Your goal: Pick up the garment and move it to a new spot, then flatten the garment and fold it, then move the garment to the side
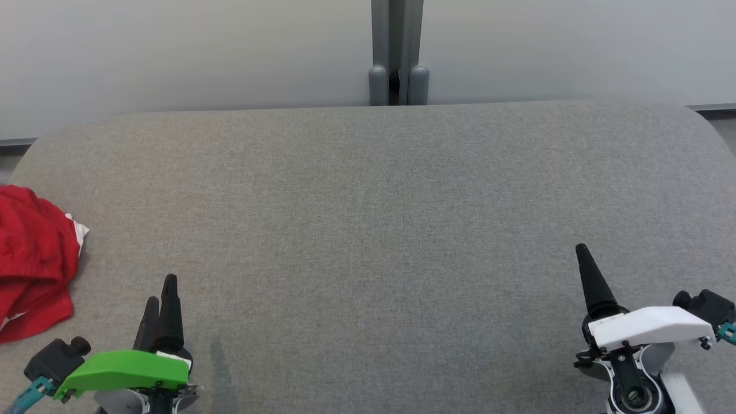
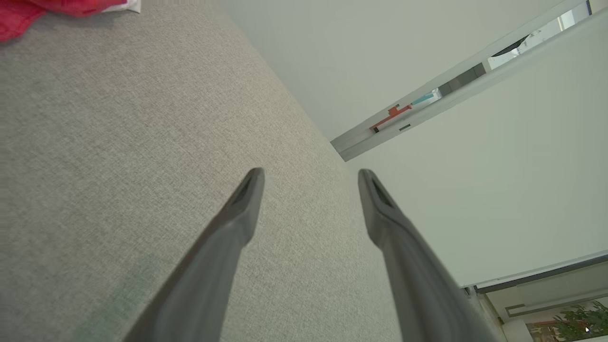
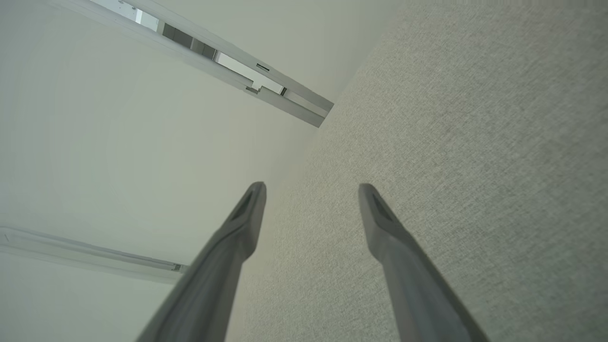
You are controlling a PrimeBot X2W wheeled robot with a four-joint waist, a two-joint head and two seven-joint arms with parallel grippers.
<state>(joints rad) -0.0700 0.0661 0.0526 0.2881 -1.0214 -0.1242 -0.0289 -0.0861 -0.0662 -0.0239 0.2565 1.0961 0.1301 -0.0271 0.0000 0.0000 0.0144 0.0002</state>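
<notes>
The red garment sits in a crumpled heap at the left edge of the grey padded table, a bit of white trim poking out on its right side, and part of it is cut off by the edge of the head view, so there's no telling how far it spreads. The left gripper is the closest one, just to the right of the heap and a little nearer the robot, fingers spread wide with nothing between them. The right gripper is well apart, over at the near right of the table, also wide open and empty. So it looks like the very first step: nothing picked up yet. Best bet is probably for the left arm to swing left, come down on a high bunched fold rather than a flat edge, and pinch deep enough to catch more than one layer. Then it should lift well clear before carrying the cloth toward the open middle, or it'll just drag and tangle worse.
</notes>
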